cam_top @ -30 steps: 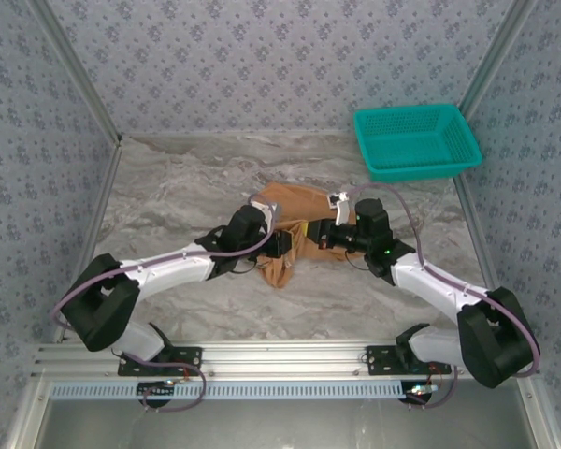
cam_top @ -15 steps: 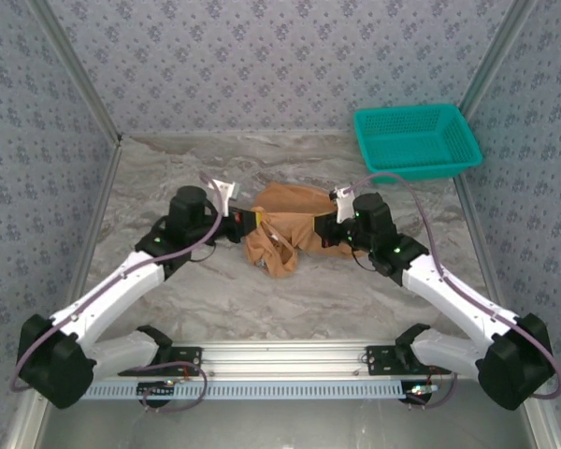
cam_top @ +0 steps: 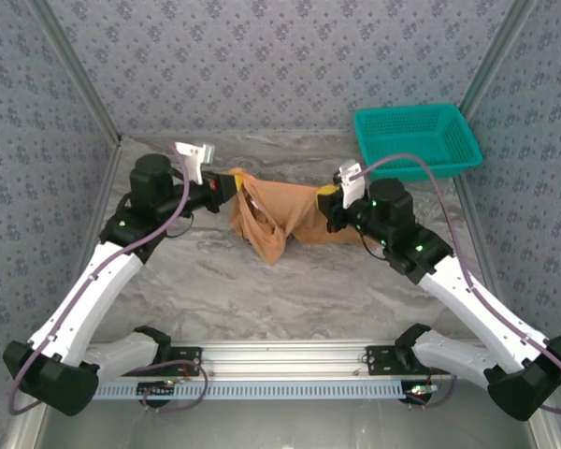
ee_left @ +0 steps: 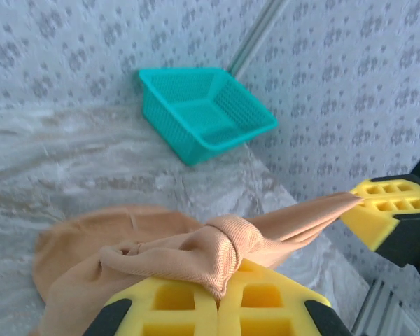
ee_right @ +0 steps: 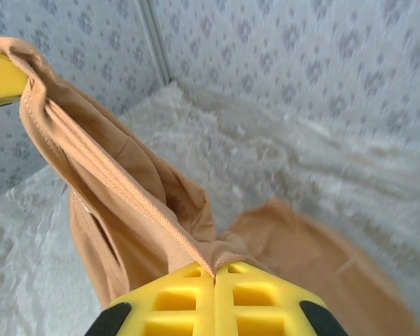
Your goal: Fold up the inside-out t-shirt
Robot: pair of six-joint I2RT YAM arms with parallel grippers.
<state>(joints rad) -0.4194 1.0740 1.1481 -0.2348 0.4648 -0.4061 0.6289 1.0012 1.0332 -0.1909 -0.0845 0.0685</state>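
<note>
- The inside-out t-shirt [cam_top: 279,213] is orange-tan cloth, drawn into a band between the two hands. Its middle sags in loose folds, and the lowest folds lie on the marbled bench [cam_top: 262,290] below the hands.
- In the left wrist view, the cloth bunches into a tight roll at the yellow pads. In the right wrist view, a stitched hem runs from the pads up to the opposite hand.
- A teal mesh basket [cam_top: 416,140] sits beyond the right hand, at the far right of the bench, apart from the cloth.
- Patterned walls enclose the bench behind and beside both hands.
- The left hand [cam_top: 226,185] is clamped on one end of the shirt, with fabric pinched between its pads.
- The right hand [cam_top: 329,198] is clamped on the other end in the same way.
- Both arms extend away from their bases and angle inward. The hands face each other across the shirt, raised above the bench.
</note>
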